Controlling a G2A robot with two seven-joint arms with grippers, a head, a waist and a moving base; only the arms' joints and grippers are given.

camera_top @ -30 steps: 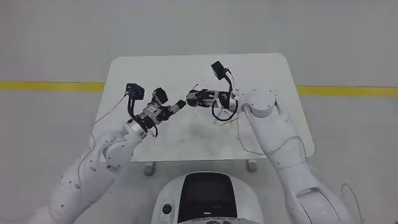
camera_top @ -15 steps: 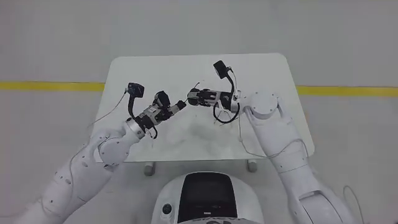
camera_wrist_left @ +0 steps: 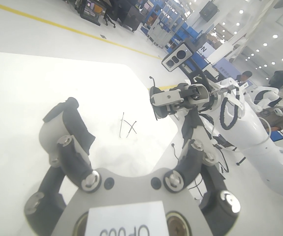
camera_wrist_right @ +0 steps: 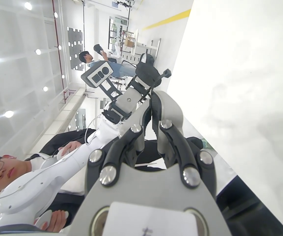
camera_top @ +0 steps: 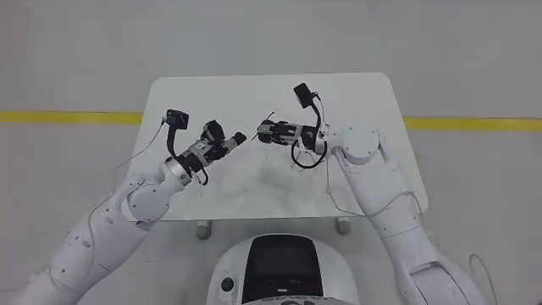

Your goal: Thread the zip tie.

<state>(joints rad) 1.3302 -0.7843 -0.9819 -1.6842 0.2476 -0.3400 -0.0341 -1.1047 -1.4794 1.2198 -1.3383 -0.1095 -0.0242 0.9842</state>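
Observation:
My right gripper (camera_top: 262, 135) hangs over the middle of the white table (camera_top: 356, 93), shut on a thin black zip tie (camera_wrist_right: 161, 77). The tie's end sticks out past the fingertips (camera_wrist_left: 152, 81). My left gripper (camera_top: 239, 138) faces it from a short gap away. In the left wrist view its own fingers (camera_wrist_left: 70, 114) stand wide apart, open, with nothing between them. That view has the right gripper (camera_wrist_left: 156, 101) straight ahead. In the right wrist view, the tie's square head points toward the left gripper (camera_wrist_right: 146, 68).
Two or three loose black zip ties (camera_wrist_left: 128, 127) lie crossed on the table under the gap between the grippers. Bare tabletop stretches toward the far edge (camera_top: 271, 77) and on both sides. People sit beyond the table's near side.
My left gripper has drawn back to the left, and the gap to the right gripper has widened. The right gripper has shifted only slightly, still holding the tie.

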